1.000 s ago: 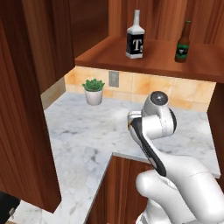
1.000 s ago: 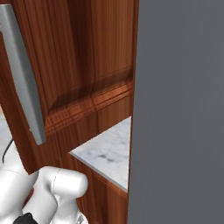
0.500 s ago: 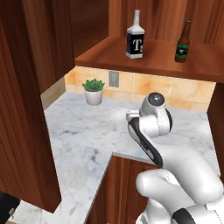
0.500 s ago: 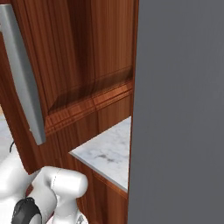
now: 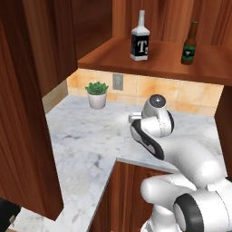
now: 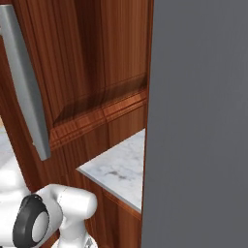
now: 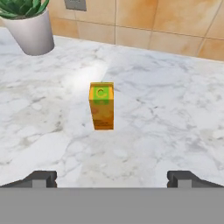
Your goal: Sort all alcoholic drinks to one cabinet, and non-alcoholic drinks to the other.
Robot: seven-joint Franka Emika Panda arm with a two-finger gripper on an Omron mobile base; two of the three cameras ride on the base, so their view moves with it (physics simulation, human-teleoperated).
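Now hanging over the counter (image 7: 175, 131) with the end effector (image 7: 112, 178) spread wide apart and holding nothing. Pointing right at the juice carton (image 7: 101, 106), yellow-orange with a green spot on top, standing up straight on the white marble, out in the open. Well apart from the plant pot (image 7: 30, 28) by the tiled wall, so plenty of room on both sides for the tips to slide in. Lined up in the middle between the two dark tips, probably so that a straight push forward puts one tip on each side. Up on the shelf board (image 5: 154, 61) of the open cabinet: the clear bottle (image 5: 140, 38) with the white T and the brown beer bottle (image 5: 190, 45), standing apart from each other, both grown-up drinks already together in one place. Most likely means putting the juice in the other cabinet (image 6: 97, 68), the one with the long silver handle (image 6: 26, 92) on its door. Next job, as a guess: go closer, then squeeze the carton gently round its middle, so as not to tip it over or squash it.
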